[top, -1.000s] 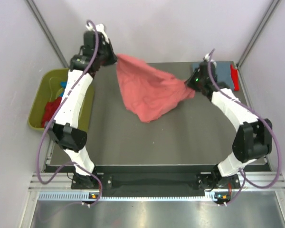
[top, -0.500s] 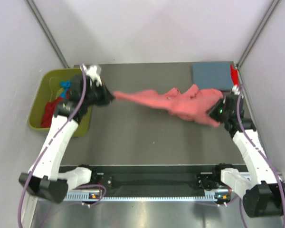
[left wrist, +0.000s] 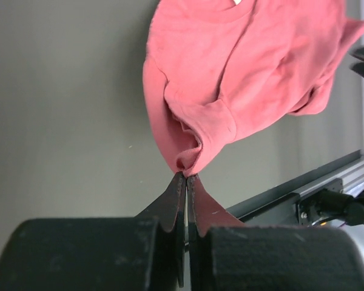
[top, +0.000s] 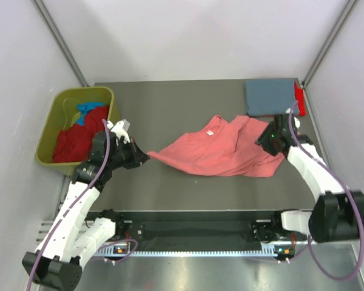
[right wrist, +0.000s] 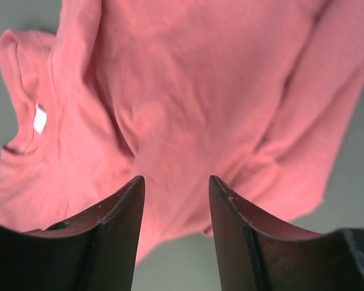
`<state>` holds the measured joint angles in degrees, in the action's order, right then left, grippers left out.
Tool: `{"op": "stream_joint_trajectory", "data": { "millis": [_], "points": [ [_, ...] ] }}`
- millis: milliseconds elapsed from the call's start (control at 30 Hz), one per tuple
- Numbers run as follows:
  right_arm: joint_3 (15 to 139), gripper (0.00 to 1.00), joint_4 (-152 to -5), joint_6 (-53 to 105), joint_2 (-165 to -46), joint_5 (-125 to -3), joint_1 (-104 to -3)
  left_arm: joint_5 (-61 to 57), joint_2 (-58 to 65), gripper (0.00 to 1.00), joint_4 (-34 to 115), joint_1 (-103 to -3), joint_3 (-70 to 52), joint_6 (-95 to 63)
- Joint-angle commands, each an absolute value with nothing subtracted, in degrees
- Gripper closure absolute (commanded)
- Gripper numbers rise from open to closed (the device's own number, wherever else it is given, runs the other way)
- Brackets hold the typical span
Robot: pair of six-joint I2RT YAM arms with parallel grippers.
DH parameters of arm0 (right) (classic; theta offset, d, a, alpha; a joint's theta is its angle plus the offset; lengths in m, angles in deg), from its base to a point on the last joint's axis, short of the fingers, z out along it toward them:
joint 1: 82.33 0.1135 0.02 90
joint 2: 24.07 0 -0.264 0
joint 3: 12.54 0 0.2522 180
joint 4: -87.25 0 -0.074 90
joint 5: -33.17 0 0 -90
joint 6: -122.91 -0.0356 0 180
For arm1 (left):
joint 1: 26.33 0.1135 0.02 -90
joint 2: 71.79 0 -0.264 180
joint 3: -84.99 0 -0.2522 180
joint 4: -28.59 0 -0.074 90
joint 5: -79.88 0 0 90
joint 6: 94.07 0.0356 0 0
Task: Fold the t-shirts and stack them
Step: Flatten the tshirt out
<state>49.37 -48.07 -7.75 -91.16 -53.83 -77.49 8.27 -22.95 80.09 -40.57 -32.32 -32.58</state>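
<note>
Locate salmon-pink t-shirt [top: 221, 148] to the right of olive-green bin [top: 47, 136], lying rumpled on table [top: 170, 188], neck label [top: 210, 131] facing up. Note long axis: running straight away from the bin, bin-side end drawn to a point, far end bunched.

Check left gripper [top: 142, 156]: clenched on the pointed corner at the bin-side end; confirm in left wrist view, jaws pressed together with cloth nipped at the tips. Check right gripper [top: 268, 140]: released, jaws parted, poised over the end farthest from the bin, nothing held.

Judged next: re-grasp at the far end, then spread flat for folding. Treat right gripper as the nearer one for that end, with cloth directly beneath it. Expect bunching if pulled from one end only.

Count as follows:
- Five shirts in all.
- One salmon-pink t-shirt.
- One grey-blue t-shirt [top: 270, 96], folded, far from the bin, beyond the pink one.
- One red t-shirt [top: 299, 99], just beside the grey-blue.
- One dark red t-shirt [top: 79, 136] and one bright blue t-shirt [top: 85, 110], both inside the bin.
- One bin.
- Two grippers.
</note>
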Motion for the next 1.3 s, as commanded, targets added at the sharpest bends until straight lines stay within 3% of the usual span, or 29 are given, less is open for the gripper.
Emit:
{"op": "stream_joint_trajectory", "data": {
  "millis": [0,233,400,800,900,967,1033,1267],
  "points": [
    [56.3,0.52,-51.9,-9.8,-100.7,-48.3,-75.7,9.3,-27.5,1.00,74.2,-40.5,-36.1,-36.0],
    [67.9,0.55,-46.7,-10.7,-112.0,-41.1,-81.4,9.3,-29.9,1.00,70.8,-40.5,-38.7,-37.6],
    [68.3,0.54,-46.7,-10.2,-114.9,-38.7,-88.8,9.3,-29.2,1.00,70.5,-40.5,-38.4,-36.6],
    [72.1,0.52,-47.3,-8.0,-126.3,-34.0,-91.2,6.1,-27.4,1.00,69.2,-40.5,-35.3,-35.9],
    [71.3,0.58,-47.1,-7.6,-127.3,-32.8,-91.6,3.6,-26.6,1.00,71.5,-40.5,-32.6,-35.1],
    [70.6,0.73,-47.1,-7.1,-126.9,-32.5,-91.8,2.1,-26.2,1.00,72.3,-40.5,-31.5,-35.5],
    [70.1,1.00,-47.2,-6.0,-124.7,-32.4,-91.9,0.8,-25.7,1.00,72.3,-40.6,-29.6,-36.1],
    [76.4,1.00,-49.2,-0.8,-111.5,-40.3,-91.0,-8.5,-16.5,1.00,74.2,-40.5,-12.5,-34.7]
  ]
}}
